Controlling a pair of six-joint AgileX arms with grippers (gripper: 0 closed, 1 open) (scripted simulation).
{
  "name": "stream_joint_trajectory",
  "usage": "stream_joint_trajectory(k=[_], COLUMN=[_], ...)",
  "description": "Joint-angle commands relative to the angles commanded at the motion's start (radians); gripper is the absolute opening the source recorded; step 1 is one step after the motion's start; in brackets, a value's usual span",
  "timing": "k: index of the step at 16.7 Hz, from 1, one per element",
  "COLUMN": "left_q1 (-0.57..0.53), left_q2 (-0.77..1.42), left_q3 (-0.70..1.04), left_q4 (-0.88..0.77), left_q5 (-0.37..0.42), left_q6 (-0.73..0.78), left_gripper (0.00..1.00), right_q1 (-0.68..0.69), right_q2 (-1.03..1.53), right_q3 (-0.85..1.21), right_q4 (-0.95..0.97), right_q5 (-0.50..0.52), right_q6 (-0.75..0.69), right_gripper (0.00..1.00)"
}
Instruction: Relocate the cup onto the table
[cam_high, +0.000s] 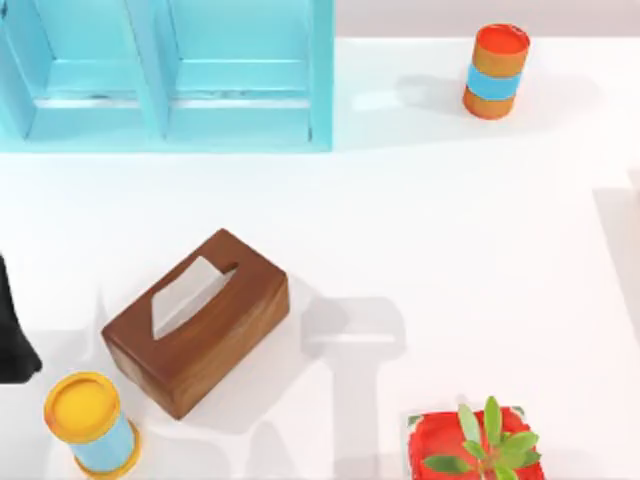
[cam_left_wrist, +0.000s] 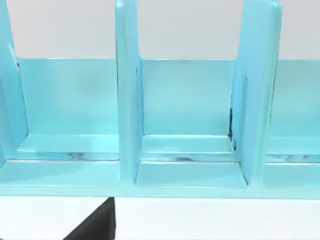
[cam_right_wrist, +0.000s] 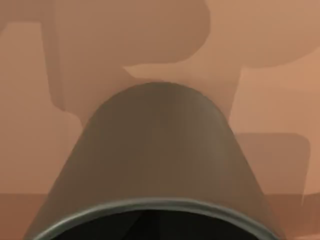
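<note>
Light-blue cabinet (cam_high: 165, 70) with shelves at eleven o'clock, orange canister (cam_high: 495, 71) with blue band at one o'clock, wooden tissue box (cam_high: 197, 320) left of centre, yellow-topped canister (cam_high: 92, 423) at seven o'clock, potted plant (cam_high: 480, 448) in red pot at five o'clock

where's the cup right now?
The cup sits close under the right wrist camera, its dark grey-olive side and rim toward the lens, against a plain brownish surface. The pictures don't tell where that is relative to the table.

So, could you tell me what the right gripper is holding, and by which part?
The cup sits close against the right wrist camera, probably held, but the grip point cannot be told.
</note>
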Motion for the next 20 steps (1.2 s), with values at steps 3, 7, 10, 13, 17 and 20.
stream_joint_trajectory(k=[3, 7, 10, 13, 17, 20], left_q1=[0.0, 0.0, 0.0, 0.0, 0.0, 0.0], left_q2=[0.0, 0.0, 0.0, 0.0, 0.0, 0.0], left_q3=[0.0, 0.0, 0.0, 0.0, 0.0, 0.0], left_q4=[0.0, 0.0, 0.0, 0.0, 0.0, 0.0], left_q5=[0.0, 0.0, 0.0, 0.0, 0.0, 0.0], left_q6=[0.0, 0.0, 0.0, 0.0, 0.0, 0.0], left_gripper=[1.0, 1.0, 1.0, 1.0, 1.0, 1.0], right_q1=[0.0, 0.0, 0.0, 0.0, 0.002, 0.061], right_q2=[0.0, 0.0, 0.0, 0.0, -0.003, -0.048], right_q3=[0.0, 0.0, 0.0, 0.0, 0.001, 0.027], right_q4=[0.0, 0.0, 0.0, 0.0, -0.003, -0.072], right_q5=[0.0, 0.0, 0.0, 0.0, 0.0, -0.001], right_q6=[0.0, 0.0, 0.0, 0.0, 0.003, 0.064], right_gripper=[0.32, 0.02, 0.0, 0.0, 0.0, 0.0])
